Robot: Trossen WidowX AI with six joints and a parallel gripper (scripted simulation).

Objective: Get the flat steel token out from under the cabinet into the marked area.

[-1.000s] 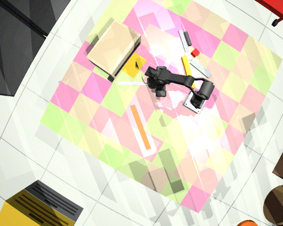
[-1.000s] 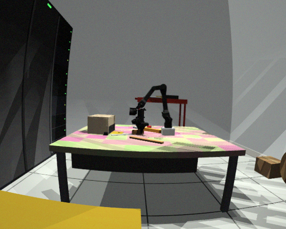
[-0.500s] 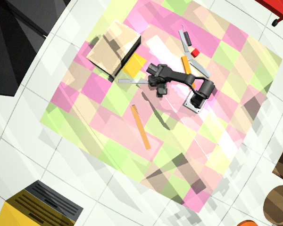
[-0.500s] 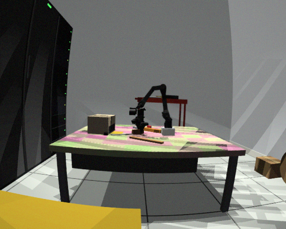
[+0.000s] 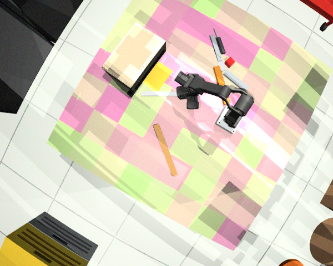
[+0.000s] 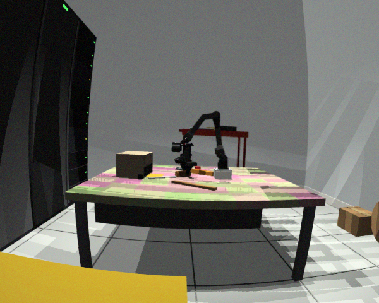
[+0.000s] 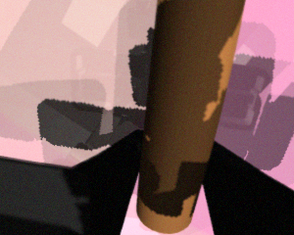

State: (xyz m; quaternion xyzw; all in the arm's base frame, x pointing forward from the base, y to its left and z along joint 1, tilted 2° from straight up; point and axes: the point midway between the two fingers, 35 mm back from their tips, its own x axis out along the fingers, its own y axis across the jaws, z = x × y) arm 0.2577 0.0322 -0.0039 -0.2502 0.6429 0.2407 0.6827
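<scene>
From above, the gripper (image 5: 188,98) hangs just beyond the yellow patch (image 5: 158,75) in front of the cabinet (image 5: 134,55). A white strip (image 5: 156,93) points toward the cabinet's base.

From the side, the token is not visible anywhere.

At the wrist, the claw pinches an orange rod (image 7: 186,113). Best to keep it low and level, aimed at the cabinet's gap.

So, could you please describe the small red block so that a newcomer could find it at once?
On the patchwork table, look past the arm's white base plate, on the side away from the long orange strip, to a cluster of bars. The red block sits beside the spot where two grey bars meet. It is the only red, cube-shaped piece among long ones.
</scene>
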